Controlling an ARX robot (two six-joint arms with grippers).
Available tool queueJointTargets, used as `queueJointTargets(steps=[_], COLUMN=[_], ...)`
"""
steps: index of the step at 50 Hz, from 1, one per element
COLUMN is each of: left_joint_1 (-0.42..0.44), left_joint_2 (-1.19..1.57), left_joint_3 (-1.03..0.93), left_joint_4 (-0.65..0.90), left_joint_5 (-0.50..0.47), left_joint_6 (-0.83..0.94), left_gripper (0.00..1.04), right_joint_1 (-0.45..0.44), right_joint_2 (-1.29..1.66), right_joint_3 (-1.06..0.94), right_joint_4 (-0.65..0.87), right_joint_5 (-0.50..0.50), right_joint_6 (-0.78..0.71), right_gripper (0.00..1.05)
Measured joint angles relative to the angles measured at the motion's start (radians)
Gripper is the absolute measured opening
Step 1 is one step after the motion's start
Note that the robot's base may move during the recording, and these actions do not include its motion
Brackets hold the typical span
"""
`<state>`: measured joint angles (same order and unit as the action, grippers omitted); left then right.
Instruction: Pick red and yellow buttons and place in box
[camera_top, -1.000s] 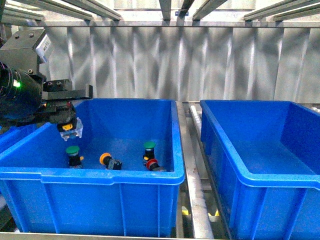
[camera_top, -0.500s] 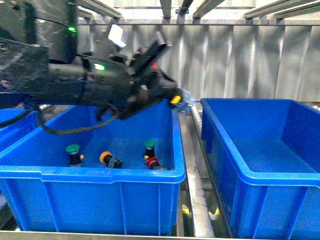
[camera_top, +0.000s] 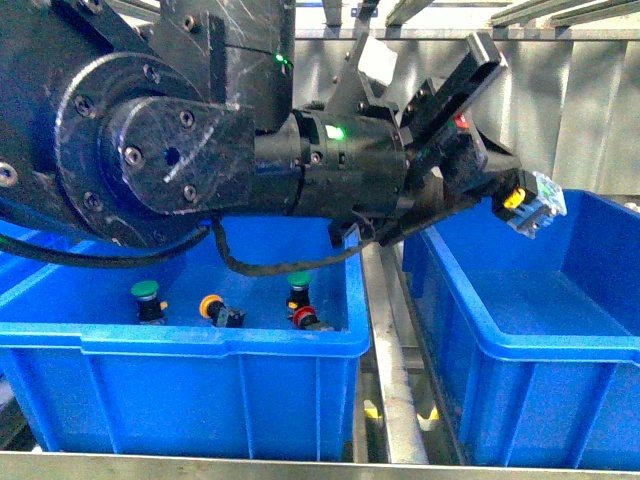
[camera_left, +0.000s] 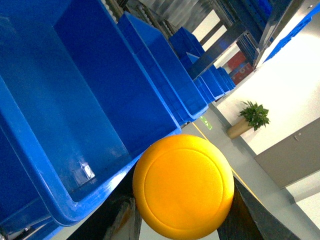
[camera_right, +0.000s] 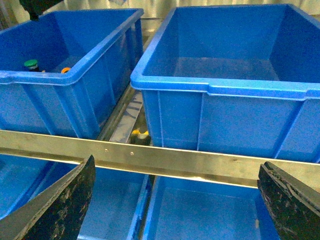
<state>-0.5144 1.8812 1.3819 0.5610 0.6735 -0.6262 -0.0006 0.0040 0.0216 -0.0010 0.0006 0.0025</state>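
My left gripper (camera_top: 522, 208) is shut on a yellow button (camera_top: 515, 199) and holds it in the air over the empty blue box (camera_top: 500, 345) on the right. In the left wrist view the yellow cap (camera_left: 183, 187) fills the space between the two dark fingers (camera_left: 120, 220). The left blue crate (camera_top: 200, 338) holds an orange-yellow button (camera_top: 210, 305) and a red button (camera_top: 303, 317). My right gripper (camera_right: 175, 200) is open and holds nothing. It sits low in front of the metal rail (camera_right: 175, 160) and does not show in the front view.
Two green-capped buttons (camera_top: 146, 292) (camera_top: 298, 280) also stand in the left crate. A metal roller strip (camera_top: 385, 330) runs between the two crates. More blue crates (camera_right: 200, 210) lie on a lower level under the rail. The left arm's bulky body (camera_top: 200, 150) hangs over the left crate.
The left arm has swung to the right, carrying the yellow button from over the left crate, past the gap, to above the right box.
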Motion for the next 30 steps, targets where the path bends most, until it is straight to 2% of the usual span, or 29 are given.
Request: queueJointTargets(steps=[2,7,11,16,21,27,30], left_joint_1=[-0.002,-0.008,-0.012,-0.014,-0.02,-0.026,-0.028], left_joint_2=[0.008,0.048,0.062,0.068,0.073,0.105,0.12], left_joint_3=[0.0,0.0,0.008,0.07,0.129,0.19,0.216], left_joint_4=[0.002,0.018,0.02,-0.014,-0.063,-0.091,-0.104], left_joint_5=[0.002,0.008,0.023,0.038,0.05,0.06,0.063], left_joint_6=[0.0,-0.005,-0.008,-0.001,0.025,0.044,0.054], left_gripper=[0.32,0.32,0.32,0.32,0.32,0.32,0.32], right_joint_1=[0.0,-0.055,-0.125,-0.179,-0.192,-0.159,-0.135], right_joint_2=[0.002,0.228,0.481,0.769,0.95,1.113,1.151], right_joint_3=[-0.001,0.021,0.14,0.38,0.576,0.738,0.774], right_joint_4=[0.008,0.352,0.493,0.499,0.455,0.386,0.374], right_joint_5=[0.0,-0.05,-0.085,-0.122,-0.11,-0.059,-0.033], right_joint_6=[0.01,0.172,0.332,0.607,0.845,1.073,1.13], right_gripper=[0.98,0.98,0.98,0.98,0.98,0.98,0.98])
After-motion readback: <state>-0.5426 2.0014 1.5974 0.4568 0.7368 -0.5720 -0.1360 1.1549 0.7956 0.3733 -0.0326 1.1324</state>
